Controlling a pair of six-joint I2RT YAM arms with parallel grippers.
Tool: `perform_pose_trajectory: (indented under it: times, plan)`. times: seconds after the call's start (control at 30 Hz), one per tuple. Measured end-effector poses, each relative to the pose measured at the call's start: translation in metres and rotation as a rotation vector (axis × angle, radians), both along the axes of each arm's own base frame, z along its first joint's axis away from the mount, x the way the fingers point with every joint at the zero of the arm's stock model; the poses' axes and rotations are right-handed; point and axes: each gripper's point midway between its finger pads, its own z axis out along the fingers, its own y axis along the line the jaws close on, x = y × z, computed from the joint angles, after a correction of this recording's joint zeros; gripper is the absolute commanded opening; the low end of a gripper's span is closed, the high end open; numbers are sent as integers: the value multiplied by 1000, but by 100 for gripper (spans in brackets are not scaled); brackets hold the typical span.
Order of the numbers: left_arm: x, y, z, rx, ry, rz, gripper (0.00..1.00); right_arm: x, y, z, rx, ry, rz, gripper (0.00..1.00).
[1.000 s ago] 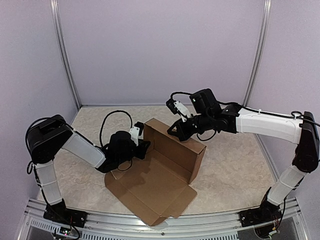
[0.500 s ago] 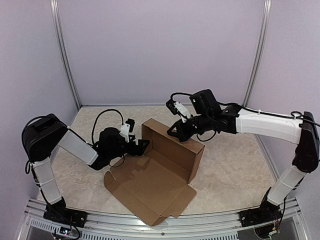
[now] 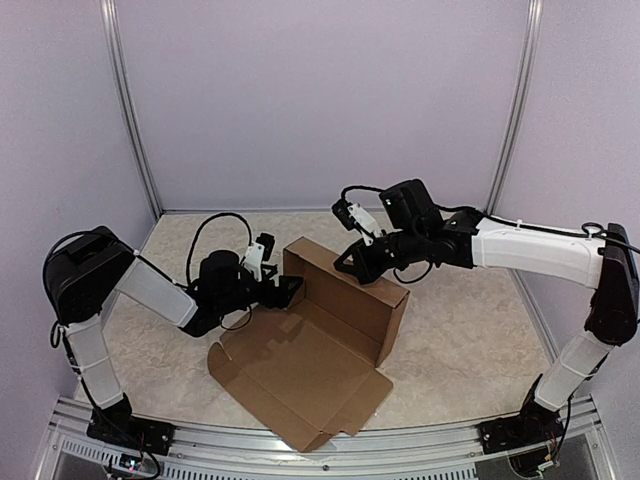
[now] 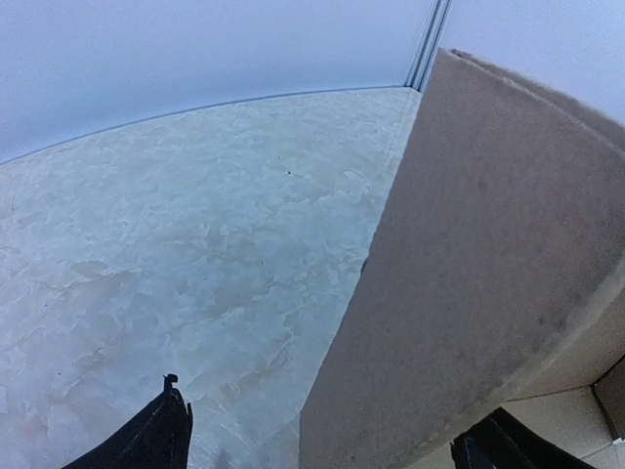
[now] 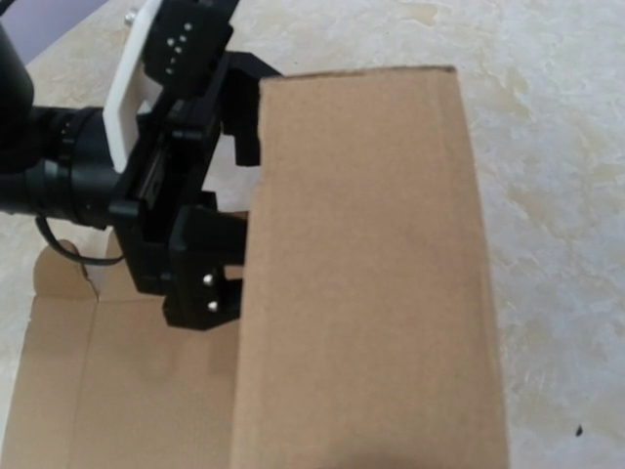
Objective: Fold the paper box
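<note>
The left arm's [image 3: 160, 290] jaws have sprung apart over the last second. In its wrist view the two dark fingertips [image 4: 164, 438] sit in the lower corners of the frame, with an edge of the paper box [image 3: 300, 370] standing between them. A second ago they were nearly closed against that end of the box, and the wrist has since backed a little toward the left of the overhead frame. I read this as a release: the left end flap has been let go and probably needs a fresh grasp before it folds in.

The right arm's [image 3: 530, 245] jaws are clenched and sit on the top rim of the upright wall [image 3: 345, 290], just as before. Whether they actually pinch the card cannot be told.

The box lies in the centre of the overhead view. One long wall stands up, while the base and front panels lie flat toward the lower centre, so most of the folding looks undone.

The card is plain matte brown, stiff, with straight creases, notched tabs and a fuzzy cut edge. The bench [image 3: 470, 330] is pale with a marbled mottle, and lilac walls close it in.
</note>
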Motion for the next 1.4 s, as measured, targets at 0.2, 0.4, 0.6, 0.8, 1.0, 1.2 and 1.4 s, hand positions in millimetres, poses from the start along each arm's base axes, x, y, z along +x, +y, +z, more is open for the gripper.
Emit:
perform_pose_trajectory:
  times: [0.2, 0.4, 0.6, 0.8, 1.0, 1.2, 1.4]
  plan:
    - [8, -7, 2, 7, -20, -8, 76, 0, 0, 0, 0, 1, 0, 0]
    - [13, -11, -8, 28, -10, -10, 67, 0, 0, 0, -1, 3, -1, 0]
    - [14, -11, -18, 47, 8, -9, 50, 0, -1, 0, 0, 7, -4, 0]
    - [18, -16, -25, 53, 29, -17, 24, -1, -1, -1, 3, 14, -9, 0]
    - [18, -21, -24, 42, 38, -36, 0, -1, -1, -1, 4, 20, -13, 0]
    - [18, -21, -24, 49, 35, -39, 0, -1, 0, -1, 6, 22, -11, 0]
    - [18, -20, -24, 53, 38, -32, 0, -1, 0, 0, 10, 25, -14, 0]
